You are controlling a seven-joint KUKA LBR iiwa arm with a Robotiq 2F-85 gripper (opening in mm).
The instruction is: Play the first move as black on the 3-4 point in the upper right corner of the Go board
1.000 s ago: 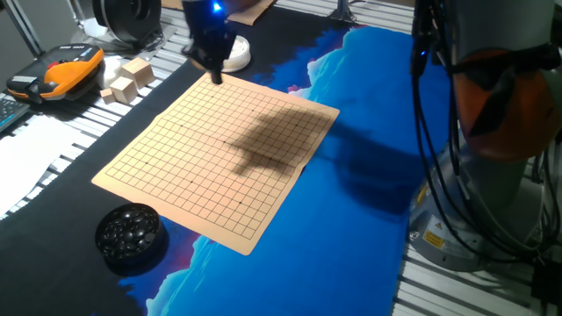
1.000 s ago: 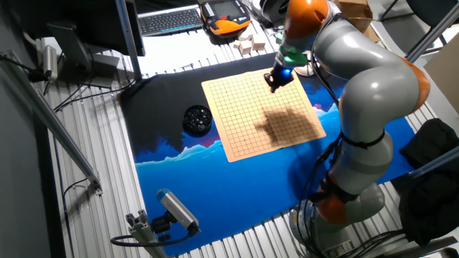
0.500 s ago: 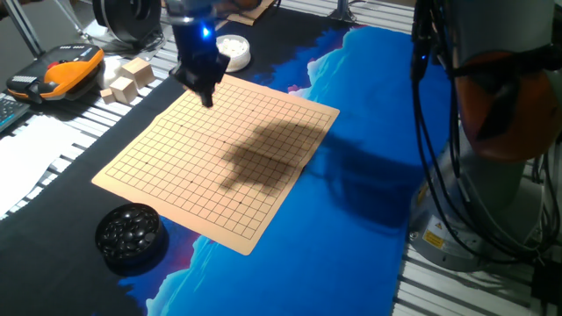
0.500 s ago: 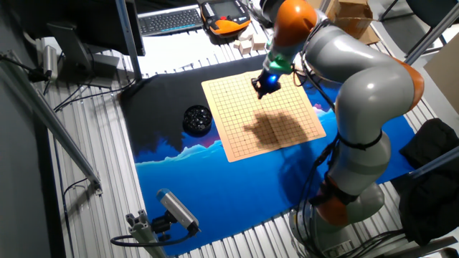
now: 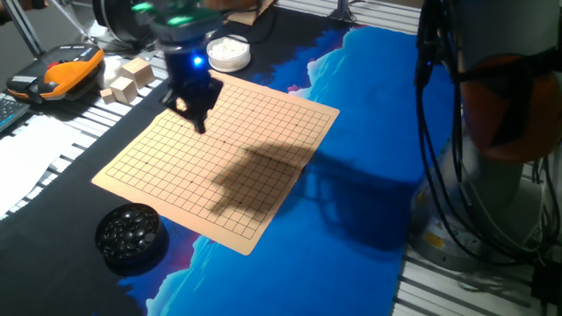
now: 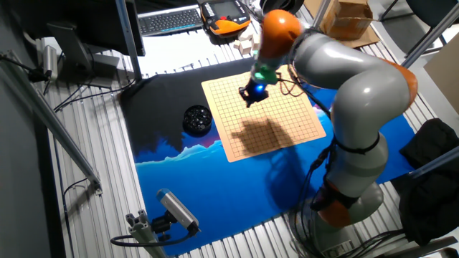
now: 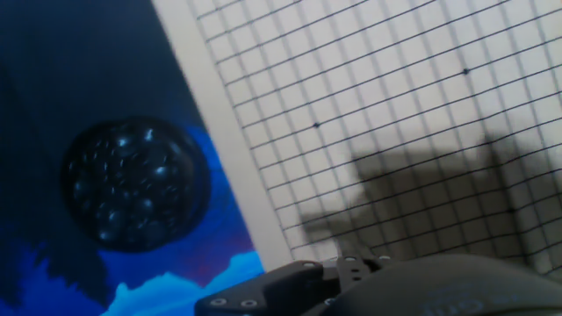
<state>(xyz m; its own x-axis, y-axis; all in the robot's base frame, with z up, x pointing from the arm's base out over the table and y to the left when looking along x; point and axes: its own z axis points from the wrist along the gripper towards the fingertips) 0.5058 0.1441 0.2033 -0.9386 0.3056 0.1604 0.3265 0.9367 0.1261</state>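
The tan Go board [image 5: 230, 154] lies on the dark and blue mat, and its grid carries no stones. My gripper [image 5: 197, 121] hangs high above the board's far-left part, also over the board [image 6: 276, 118] in the other fixed view, where the gripper [image 6: 250, 98] points down. Its fingers are shut, but whether they hold anything is too small to tell. A lone black stone is out of view. In the hand view the board [image 7: 395, 105] fills the right side, with only the hand's dark body at the bottom edge.
A round black bowl of stones [image 5: 130, 233] sits off the board's near-left corner, also seen as the bowl [image 6: 196, 119] and the bowl [image 7: 136, 184]. A white bowl [image 5: 228, 53], wooden blocks [image 5: 128, 79] and an orange device [image 5: 63, 72] lie beyond the board.
The gripper has moved from the board's far corner by the white bowl along the left side towards the black bowl. Its shadow has slid across the board with it.
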